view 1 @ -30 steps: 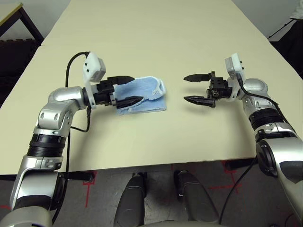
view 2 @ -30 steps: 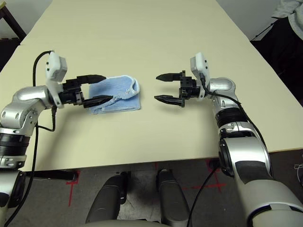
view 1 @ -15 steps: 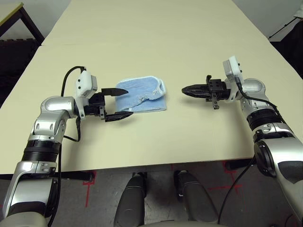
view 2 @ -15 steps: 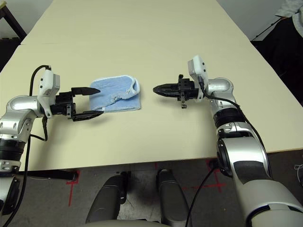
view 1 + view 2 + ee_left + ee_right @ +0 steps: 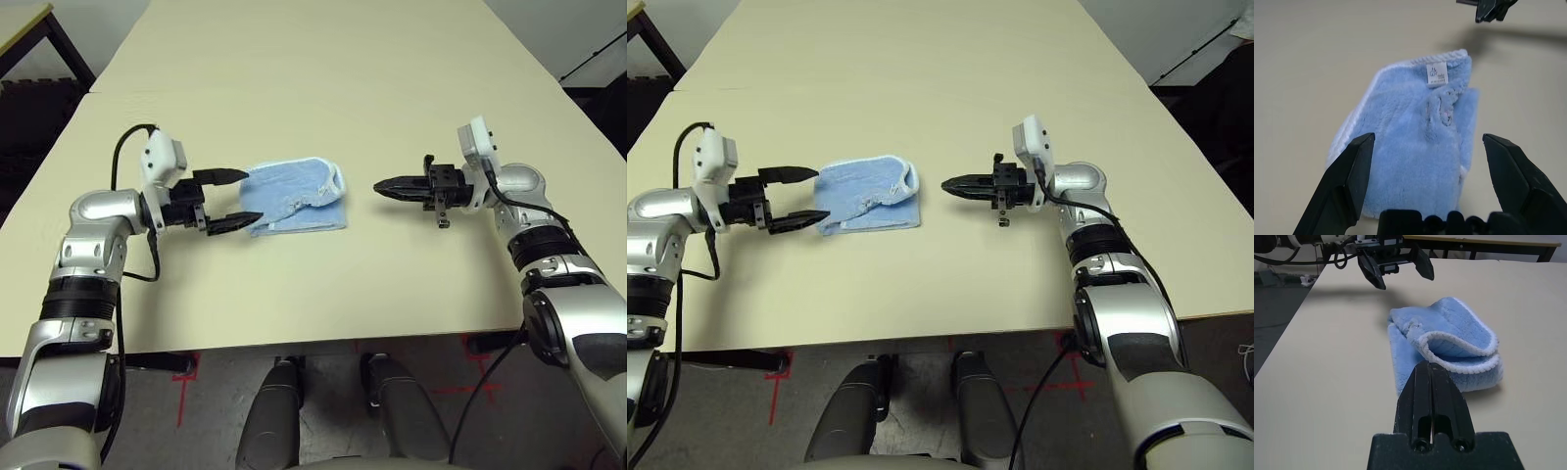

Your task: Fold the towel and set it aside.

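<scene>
Head views: the towel [image 5: 296, 200] is seen lying folded on the desk [image 5: 313, 78], between the two arms. The left gripper [image 5: 226, 199] is held with jaws spread and empty just beside the towel's near edge, apparently clear of a finished fold. The right gripper [image 5: 390, 186] is closed on nothing, well apart from the cloth. Left wrist view: the white-edged bundle is framed between the parted fingers [image 5: 1347, 181], untouched. Right wrist view: the pressed-together fingers [image 5: 1432, 396] are aimed at the towel's rolled end.
</scene>
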Tool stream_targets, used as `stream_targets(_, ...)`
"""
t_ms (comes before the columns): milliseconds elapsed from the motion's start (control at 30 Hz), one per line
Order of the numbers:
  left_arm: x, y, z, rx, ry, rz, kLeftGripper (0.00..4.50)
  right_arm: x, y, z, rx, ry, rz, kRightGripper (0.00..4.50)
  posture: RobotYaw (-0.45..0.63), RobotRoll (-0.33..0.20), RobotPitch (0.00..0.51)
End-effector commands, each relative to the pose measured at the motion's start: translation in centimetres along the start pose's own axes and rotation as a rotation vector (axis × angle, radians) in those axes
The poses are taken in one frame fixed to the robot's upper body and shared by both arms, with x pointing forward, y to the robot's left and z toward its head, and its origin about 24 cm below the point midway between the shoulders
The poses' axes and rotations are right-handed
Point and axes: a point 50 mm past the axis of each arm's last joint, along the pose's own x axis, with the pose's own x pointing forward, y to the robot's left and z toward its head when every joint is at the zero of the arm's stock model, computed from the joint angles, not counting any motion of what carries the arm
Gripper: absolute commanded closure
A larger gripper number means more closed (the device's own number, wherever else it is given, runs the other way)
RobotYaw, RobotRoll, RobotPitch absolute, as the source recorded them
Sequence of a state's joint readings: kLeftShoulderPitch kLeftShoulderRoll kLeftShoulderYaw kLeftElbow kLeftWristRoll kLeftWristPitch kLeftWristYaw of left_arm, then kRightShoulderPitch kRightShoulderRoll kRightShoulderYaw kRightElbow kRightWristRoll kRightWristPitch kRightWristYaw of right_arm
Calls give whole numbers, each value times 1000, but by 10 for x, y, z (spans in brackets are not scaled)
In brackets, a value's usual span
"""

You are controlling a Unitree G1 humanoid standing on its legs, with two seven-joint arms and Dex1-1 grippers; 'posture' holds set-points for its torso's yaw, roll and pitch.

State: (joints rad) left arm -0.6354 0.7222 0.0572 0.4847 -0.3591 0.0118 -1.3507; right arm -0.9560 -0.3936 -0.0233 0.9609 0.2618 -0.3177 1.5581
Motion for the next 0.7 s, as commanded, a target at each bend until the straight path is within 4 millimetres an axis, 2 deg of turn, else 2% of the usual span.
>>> stream_targets(33, -2, -2, -2, 6, -24, -22, 646, -2, 1, 1, -2, -1, -4, 4500, 40, 0, 216)
stream_targets(300, -2, -8, -2, 28, -60, -98, 3804, -3, 0, 2, -3, 9, -3, 4500, 36, 0, 220)
stream_targets(367, -1, -8, -2, 17, -65, -93, 4466, -2, 0, 2, -4, 9, -3, 4500, 37, 0, 220)
stream_targets(533, 3, 6, -2, -57, -88, 48, 4466, 7, -3, 4, 9, -19, -20, 4500, 38, 0, 221)
stream_targets(700, 18, 14, 2, -133, -125, 129, 4466, 35, -10, 5, 52, -65, -86, 4500, 42, 0, 220)
